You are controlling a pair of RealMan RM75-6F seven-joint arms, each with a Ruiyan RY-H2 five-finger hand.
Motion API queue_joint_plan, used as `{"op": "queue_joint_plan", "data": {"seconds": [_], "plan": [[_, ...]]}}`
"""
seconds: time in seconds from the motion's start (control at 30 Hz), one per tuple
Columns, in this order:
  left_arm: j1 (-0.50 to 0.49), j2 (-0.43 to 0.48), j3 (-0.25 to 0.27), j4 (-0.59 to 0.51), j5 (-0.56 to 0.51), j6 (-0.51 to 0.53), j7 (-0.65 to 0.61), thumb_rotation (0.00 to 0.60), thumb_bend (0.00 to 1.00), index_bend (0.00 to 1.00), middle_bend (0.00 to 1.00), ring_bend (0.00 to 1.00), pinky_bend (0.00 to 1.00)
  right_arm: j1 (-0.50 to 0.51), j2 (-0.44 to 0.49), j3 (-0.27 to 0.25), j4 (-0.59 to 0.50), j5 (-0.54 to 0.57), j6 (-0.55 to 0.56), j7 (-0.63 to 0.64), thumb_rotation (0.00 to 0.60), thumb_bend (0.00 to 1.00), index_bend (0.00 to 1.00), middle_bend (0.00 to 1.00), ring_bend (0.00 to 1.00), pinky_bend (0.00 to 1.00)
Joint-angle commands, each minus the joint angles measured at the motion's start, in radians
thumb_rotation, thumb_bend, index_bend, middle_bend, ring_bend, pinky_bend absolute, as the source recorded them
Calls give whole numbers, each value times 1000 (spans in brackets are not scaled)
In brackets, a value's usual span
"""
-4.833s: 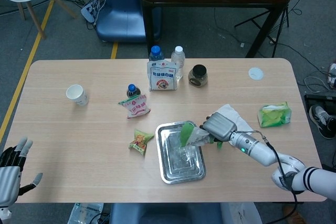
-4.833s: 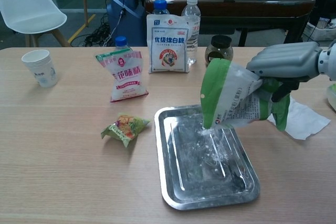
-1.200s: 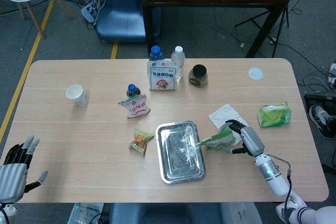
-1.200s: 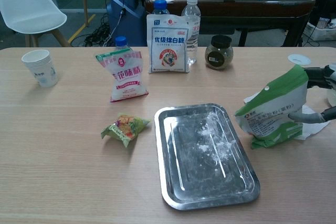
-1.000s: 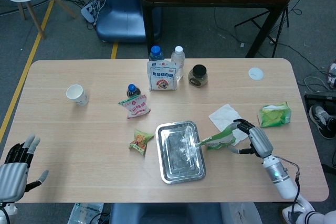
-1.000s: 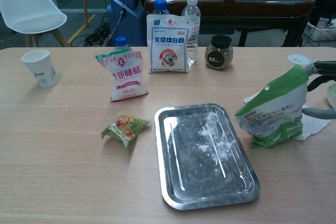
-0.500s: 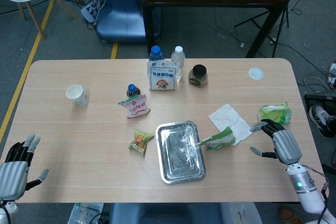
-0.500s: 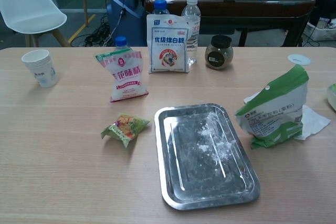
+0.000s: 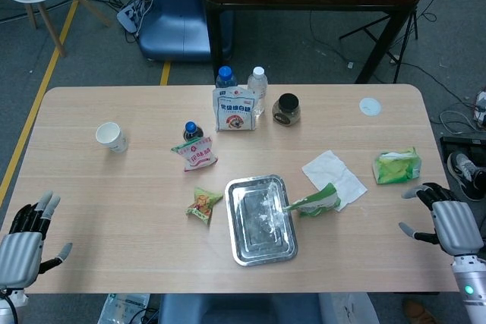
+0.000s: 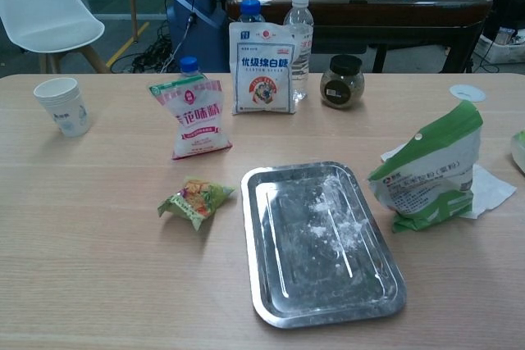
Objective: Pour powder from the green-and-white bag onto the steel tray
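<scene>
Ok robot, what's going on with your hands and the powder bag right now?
Both hands open: left hand, right hand, holding nothing. Green-and-white bag upright beside steel tray. Powder on tray. Nothing in the way.

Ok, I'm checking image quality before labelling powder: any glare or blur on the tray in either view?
Chest view: the steel tray is sharp, with bright streak reflections along its floor that mix with the white powder. Head view: the tray is small, so powder and glare are hard to separate; both hands at the frame corners look sharp.
</scene>
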Motion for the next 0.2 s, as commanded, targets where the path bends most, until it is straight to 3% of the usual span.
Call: {"op": "queue_joint_plan", "data": {"seconds": [0.03, 0.2], "plan": [[-1, -1, 0, 1, -1, -1, 1, 600, 218, 37, 30, 93, 57, -10, 8, 5, -16, 2, 0, -18, 600, 90, 369, 334, 208, 255], [-3, -3, 0, 3, -4, -5, 0, 600, 218, 37, 30, 93, 57, -22, 13, 15, -32, -7, 14, -29, 600, 90, 369, 334, 208, 255]]}}
